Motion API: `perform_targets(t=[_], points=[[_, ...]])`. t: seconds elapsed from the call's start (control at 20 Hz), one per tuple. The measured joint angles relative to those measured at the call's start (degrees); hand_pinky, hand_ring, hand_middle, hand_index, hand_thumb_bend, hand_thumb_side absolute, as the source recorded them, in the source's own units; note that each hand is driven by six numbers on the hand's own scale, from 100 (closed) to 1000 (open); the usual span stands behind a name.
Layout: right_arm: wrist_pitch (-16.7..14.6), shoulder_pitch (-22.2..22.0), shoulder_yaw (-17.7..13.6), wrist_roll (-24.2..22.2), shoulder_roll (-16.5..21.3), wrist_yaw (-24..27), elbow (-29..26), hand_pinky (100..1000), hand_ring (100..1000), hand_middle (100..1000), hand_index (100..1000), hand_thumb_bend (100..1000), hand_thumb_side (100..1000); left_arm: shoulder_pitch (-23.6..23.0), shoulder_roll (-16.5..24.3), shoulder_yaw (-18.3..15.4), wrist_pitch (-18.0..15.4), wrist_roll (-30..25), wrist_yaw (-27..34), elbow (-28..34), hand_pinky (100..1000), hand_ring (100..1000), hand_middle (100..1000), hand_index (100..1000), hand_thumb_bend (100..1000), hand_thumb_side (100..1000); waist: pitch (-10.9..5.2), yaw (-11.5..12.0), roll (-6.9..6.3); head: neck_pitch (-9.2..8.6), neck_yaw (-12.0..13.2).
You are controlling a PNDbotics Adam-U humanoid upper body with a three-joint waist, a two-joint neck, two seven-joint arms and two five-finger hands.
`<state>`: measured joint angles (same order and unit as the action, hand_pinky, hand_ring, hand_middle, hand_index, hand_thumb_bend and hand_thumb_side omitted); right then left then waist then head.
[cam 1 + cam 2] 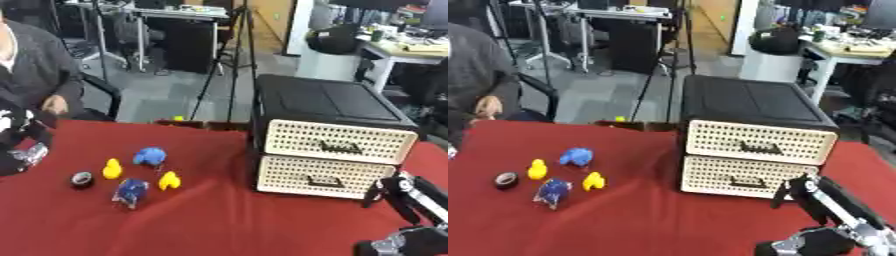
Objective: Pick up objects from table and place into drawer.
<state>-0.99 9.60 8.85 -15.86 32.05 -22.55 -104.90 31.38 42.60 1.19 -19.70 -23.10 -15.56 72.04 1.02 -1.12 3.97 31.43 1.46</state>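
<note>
A red table (219, 220) holds a small drawer box (332, 135) on the right, with a top drawer (339, 142) and a bottom drawer (324, 176), both closed. The toys lie well apart from it on the left: a blue toy (150, 156), two yellow ducks (112, 169) (169, 180), a blue and white toy (131, 192) and a black round thing (82, 179). The right hand (820, 197) is at the near right, just in front of the bottom drawer, fingers bent and holding nothing, far from the toys. The left hand (24, 150) shows at the left edge; I cannot tell how its fingers are.
</note>
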Motion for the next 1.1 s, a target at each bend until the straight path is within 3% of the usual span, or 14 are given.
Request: perform_targets(t=[0.35, 0.6, 0.85, 1.1], points=[[-0.15, 0.01, 0.37, -0.57, 0.00, 0.02, 0.00, 100, 100, 100, 542, 1000, 573, 7.00, -3.42, 3.40, -3.60, -2.76, -9.35, -11.09, 591, 616, 674, 823, 100, 522, -0.34, -0.72, 0.12, 0.19, 0.35], [-0.09, 0.03, 0.44, -0.67, 0.00, 0.04, 0.00, 100, 100, 100, 543, 1000, 578, 8.78, -6.16, 4.68, -5.62, -2.46, -14.85, -14.93, 596, 617, 675, 821, 100, 534, -0.35, -0.92, 0.32, 0.19, 0.53], [-0.10, 0.55, 0.49, -0.60, 0.00, 0.05, -0.05, 100, 100, 100, 547, 1000, 599, 8.53, -6.77, 4.92, -6.32, -1.34, -14.75, -15.03, 598, 602, 657, 816, 100, 573, -0.37, -0.88, 0.32, 0.19, 0.53], [-0.03, 2.43, 0.49, -0.12, 0.59, 0.05, -0.32, 100, 100, 100, 588, 1000, 630, 5.91, -6.78, 3.74, -4.21, 0.20, -9.39, -11.43, 602, 593, 649, 816, 100, 618, -0.41, -0.40, 0.34, 0.19, 0.45]])
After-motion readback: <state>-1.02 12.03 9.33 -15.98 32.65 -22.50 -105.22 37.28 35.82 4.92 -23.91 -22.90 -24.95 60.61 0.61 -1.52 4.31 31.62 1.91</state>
